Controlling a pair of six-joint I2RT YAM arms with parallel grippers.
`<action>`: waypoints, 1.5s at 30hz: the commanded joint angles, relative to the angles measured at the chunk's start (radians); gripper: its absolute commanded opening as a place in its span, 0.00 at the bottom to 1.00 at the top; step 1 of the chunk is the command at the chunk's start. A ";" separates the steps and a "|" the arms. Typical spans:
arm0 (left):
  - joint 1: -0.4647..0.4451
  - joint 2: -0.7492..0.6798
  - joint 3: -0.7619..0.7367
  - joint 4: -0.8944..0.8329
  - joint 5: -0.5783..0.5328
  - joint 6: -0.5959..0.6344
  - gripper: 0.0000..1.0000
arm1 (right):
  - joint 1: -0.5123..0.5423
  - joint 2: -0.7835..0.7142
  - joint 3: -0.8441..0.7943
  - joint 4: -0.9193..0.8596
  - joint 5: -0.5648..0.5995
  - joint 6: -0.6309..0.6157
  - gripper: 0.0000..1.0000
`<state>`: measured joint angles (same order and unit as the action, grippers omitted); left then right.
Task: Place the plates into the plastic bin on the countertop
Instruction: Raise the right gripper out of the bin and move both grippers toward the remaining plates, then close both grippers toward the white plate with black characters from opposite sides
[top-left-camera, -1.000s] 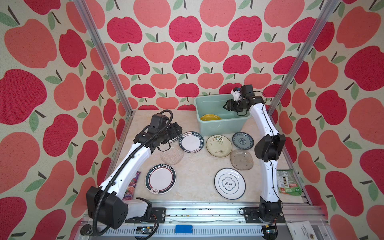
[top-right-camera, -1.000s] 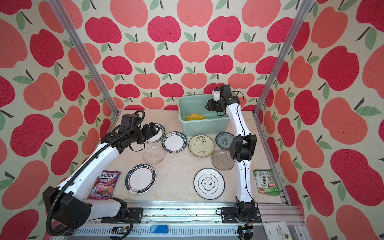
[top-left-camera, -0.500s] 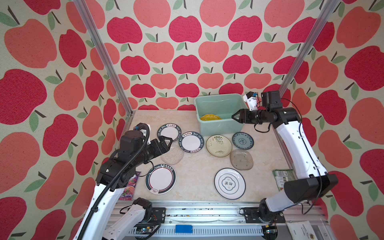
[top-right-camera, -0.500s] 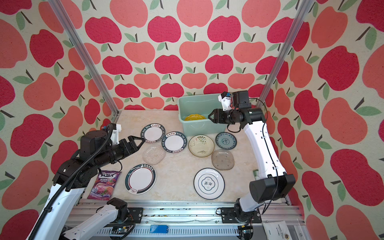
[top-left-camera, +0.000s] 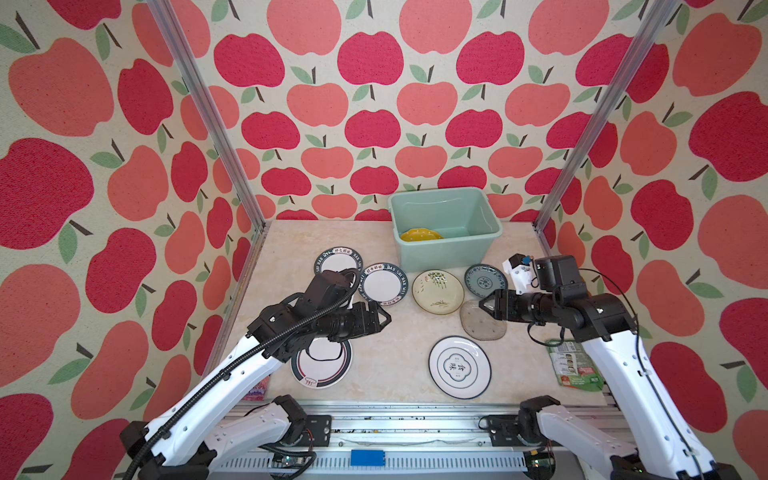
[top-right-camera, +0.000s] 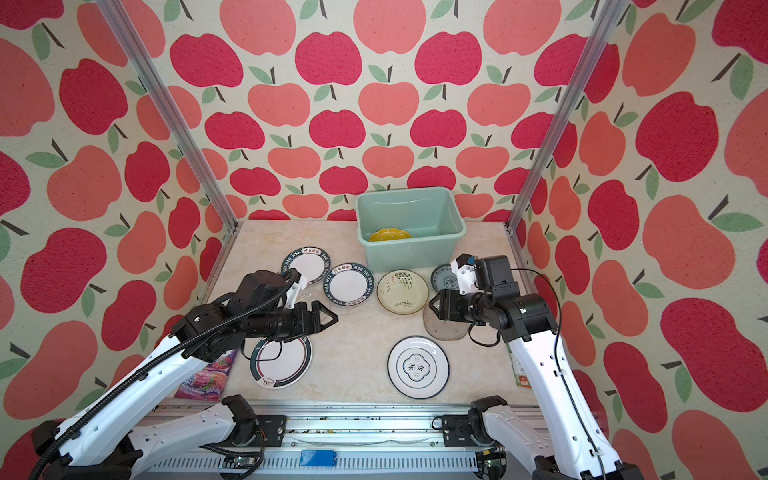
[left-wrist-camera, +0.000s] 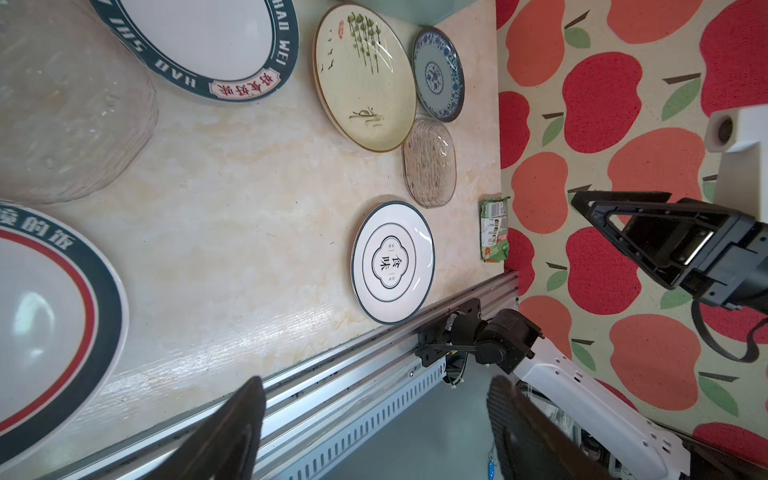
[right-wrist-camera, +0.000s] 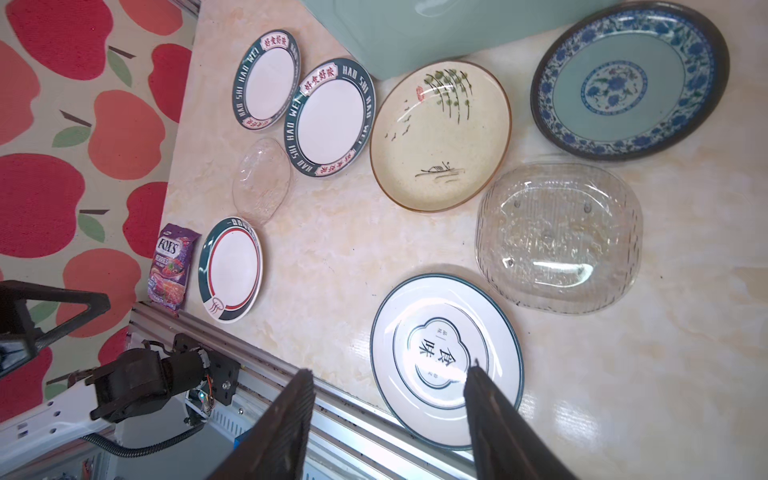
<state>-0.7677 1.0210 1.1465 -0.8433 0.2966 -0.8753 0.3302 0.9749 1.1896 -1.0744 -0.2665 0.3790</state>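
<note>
Left claw (top-left-camera: 385, 319) gapes wide and right claw (top-left-camera: 484, 306) is part open, both empty, above the desk (top-left-camera: 395, 357). Yellow plate (top-left-camera: 420, 235) lies inside the bin (top-left-camera: 446, 255). Eight other plates (top-left-camera: 459, 367) lie flat on the desk.

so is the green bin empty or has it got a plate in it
Not empty: one yellow plate lies inside the plastic bin, toward its left side; nothing else shows in it.

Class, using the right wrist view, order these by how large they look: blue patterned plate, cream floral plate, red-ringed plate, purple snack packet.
1. blue patterned plate, though it lies nearest the camera
2. cream floral plate
3. red-ringed plate
4. purple snack packet, only slightly smaller than the red-ringed plate
</note>
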 joint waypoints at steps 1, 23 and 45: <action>-0.043 0.060 -0.038 0.067 0.017 -0.107 0.86 | 0.004 -0.026 -0.072 -0.077 0.052 0.078 0.62; -0.082 0.569 -0.186 0.545 0.364 -0.352 0.89 | -0.065 -0.065 -0.537 0.052 0.084 0.248 0.74; -0.081 0.691 -0.214 0.658 0.354 -0.458 0.86 | -0.048 0.109 -0.683 0.334 -0.142 0.295 0.68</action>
<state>-0.8558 1.6966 0.9592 -0.2104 0.6628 -1.3121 0.2729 1.0691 0.5205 -0.7910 -0.3534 0.6704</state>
